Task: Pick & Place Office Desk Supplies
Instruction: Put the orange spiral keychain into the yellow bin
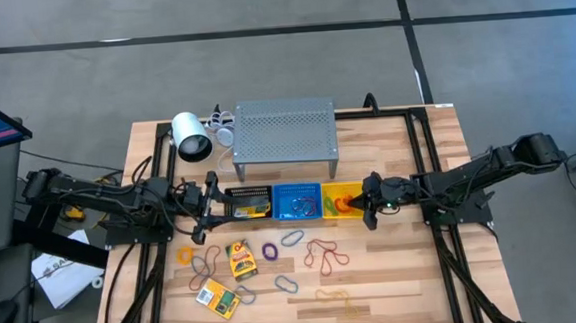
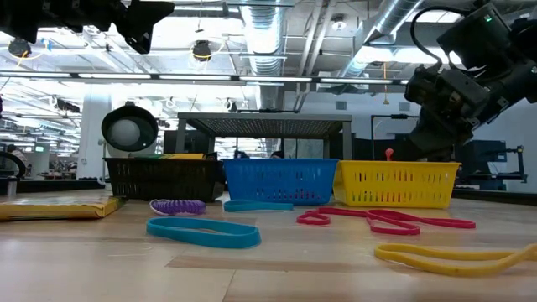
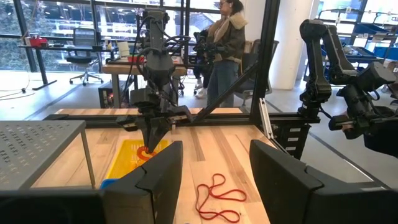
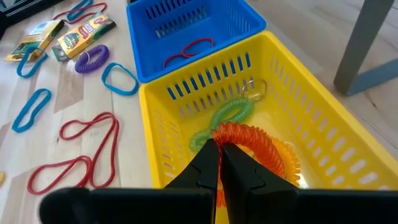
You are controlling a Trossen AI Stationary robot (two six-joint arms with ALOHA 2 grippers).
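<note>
Three slotted baskets stand in a row near the middle of the table [image 1: 395, 275], just in front of the grey perforated metal shelf [image 1: 284, 129]. The black basket [image 1: 249, 203] sits on the left arm's side, and a yellow pack lies inside it. The blue basket [image 1: 298, 202] in the middle holds a thin red band loop [image 4: 188, 50]. The yellow basket [image 1: 341, 200] on the right arm's side holds a green coil [image 4: 227, 116] and an orange coil [image 4: 258, 142] lying together. The right gripper [image 4: 220, 158] hangs over the yellow basket with its jaws closed and their tips at the orange coil; whether they pinch it cannot be told. The left gripper [image 1: 203, 209] hovers just beside the black basket's outer end, jaws apart and holding nothing. In front of the baskets, loose supplies lie scattered on the wood: two crayon packs [image 1: 241, 258], a purple coil [image 1: 270, 250], teal oval loops [image 1: 293, 238], tangled red band loops [image 1: 326, 254], a yellow band loop [image 1: 331, 297] and an orange ring [image 1: 185, 255]. A white cylindrical lamp [image 1: 191, 136] lies beside the shelf. In the room beyond the table a person [image 3: 225, 43] stands at a desk.
</note>
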